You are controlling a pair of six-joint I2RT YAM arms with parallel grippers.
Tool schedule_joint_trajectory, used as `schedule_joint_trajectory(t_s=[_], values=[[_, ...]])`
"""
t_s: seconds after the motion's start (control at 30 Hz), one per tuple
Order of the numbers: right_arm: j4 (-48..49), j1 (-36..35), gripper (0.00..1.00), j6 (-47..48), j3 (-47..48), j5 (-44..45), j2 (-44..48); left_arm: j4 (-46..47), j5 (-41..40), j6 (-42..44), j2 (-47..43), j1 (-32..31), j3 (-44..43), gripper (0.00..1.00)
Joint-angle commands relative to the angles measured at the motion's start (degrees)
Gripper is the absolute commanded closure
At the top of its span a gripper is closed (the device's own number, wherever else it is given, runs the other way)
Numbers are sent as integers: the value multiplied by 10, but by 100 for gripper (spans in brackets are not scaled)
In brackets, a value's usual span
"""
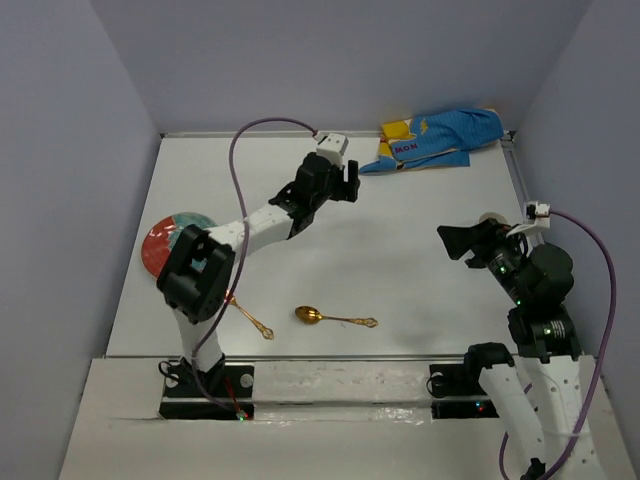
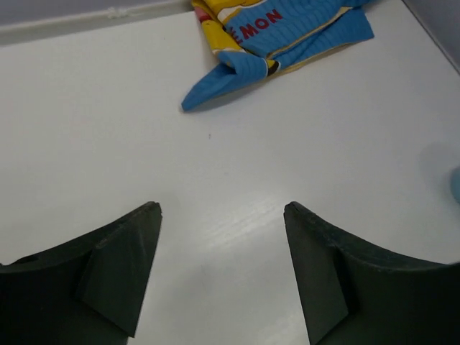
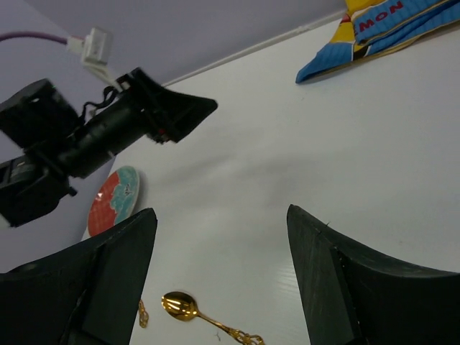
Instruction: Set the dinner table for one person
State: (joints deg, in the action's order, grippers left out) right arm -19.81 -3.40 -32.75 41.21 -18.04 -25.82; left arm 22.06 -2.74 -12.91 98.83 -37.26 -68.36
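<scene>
- The big flat white dinner table point(image 1: 400, 270) lies under both arms and fills most of the top view.
- The left gripper point(image 1: 352, 185) hangs over the far middle of the table. Its two dark fingers are spread wide apart with nothing between them, only bare white table below.
- The right gripper point(image 1: 450, 243) is over the right side of the table and points to the left. Its fingers are spread wide too, and it holds nothing.
- A crumpled blue and yellow cloth placemat point(image 1: 440, 138) lies in the far right corner, touching the far edge. It is near the left gripper, just past its fingertips.
- A round red and teal plate point(image 1: 160, 245) sits at the left edge of the table, partly hidden by the left arm.
- A shiny gold spoon point(image 1: 335, 319) lies flat near the front edge, between the two arm bases.
- A second thin gold piece point(image 1: 252, 320) lies just left of the spoon. One end is hidden under the left arm, so I cannot tell what it is.
- A thin metal strip point(image 1: 521, 190) runs along the right edge, and grey walls stand close on the left, far and right sides.
- The middle of the table between the two grippers is open white room.
</scene>
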Motion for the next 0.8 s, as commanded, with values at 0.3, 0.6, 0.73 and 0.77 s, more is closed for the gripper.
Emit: schedule_joint_trajectory(t_s=[0.3, 0.6, 0.73, 0.77], values=[[108, 3, 22, -6, -19, -18, -35, -142, 12, -171, 350, 31, -425, 25], [111, -2, 23, 1, -38, -17, -43, 14, -15, -524, 391, 39, -393, 5], [114, -2, 23, 8, -39, -13, -53, 32, -30, -619, 429, 39, -416, 6], [113, -2, 23, 10, -40, -9, -55, 30, -30, -648, 437, 38, -423, 7]])
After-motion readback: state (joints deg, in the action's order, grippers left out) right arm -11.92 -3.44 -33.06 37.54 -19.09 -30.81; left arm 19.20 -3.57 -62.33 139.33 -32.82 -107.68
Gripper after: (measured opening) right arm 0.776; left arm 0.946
